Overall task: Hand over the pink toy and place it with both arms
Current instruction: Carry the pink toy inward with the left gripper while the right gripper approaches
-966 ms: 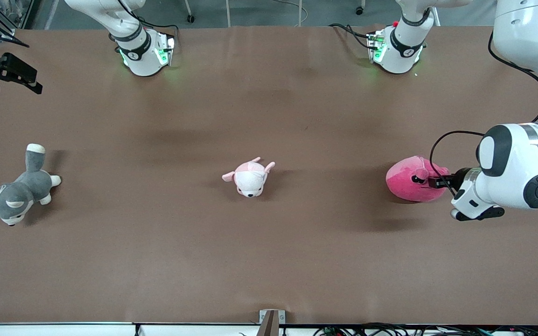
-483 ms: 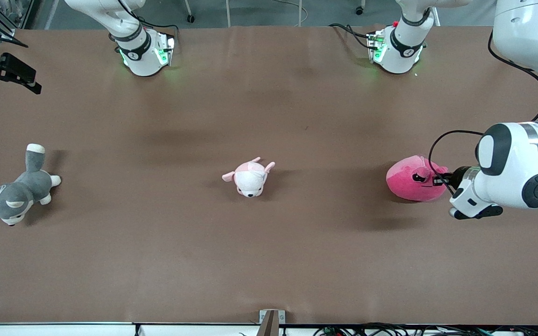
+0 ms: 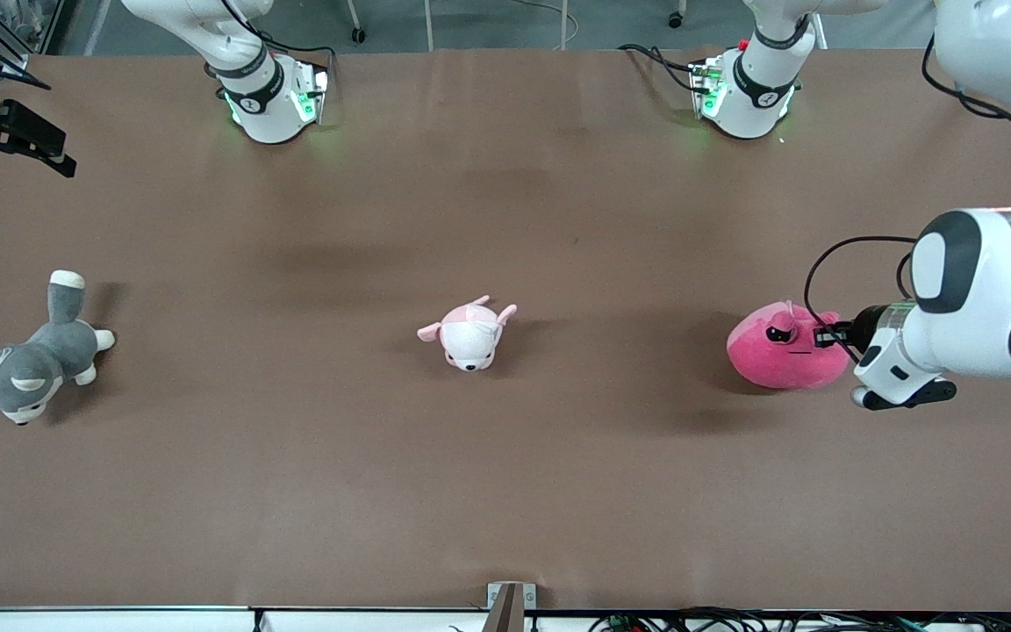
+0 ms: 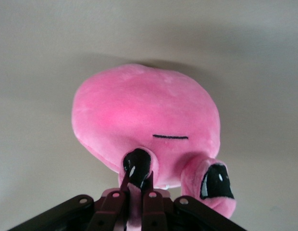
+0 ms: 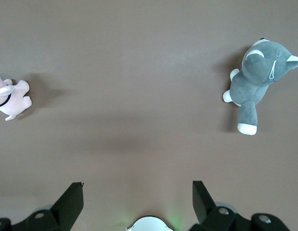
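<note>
We observed the left arm (image 3: 988, 298) reaching from its base (image 3: 747, 92) at one o'clock out to the three-o'clock edge of the table, elbow raised and wrist bent low, forearm pointed toward nine o'clock. The left gripper (image 3: 821, 336) hung above the table, facing mostly down, its fingers (image 4: 139, 202) pressed together on a bulging eye of the pink toy (image 3: 782, 358). We saw the right arm (image 3: 207, 26) waiting, folded upward from its base (image 3: 273, 101) at eleven o'clock. The right gripper (image 5: 139, 202) hung high over the table near that base, facing down, its fingers (image 5: 69, 204) spread wide and holding nothing.
</note>
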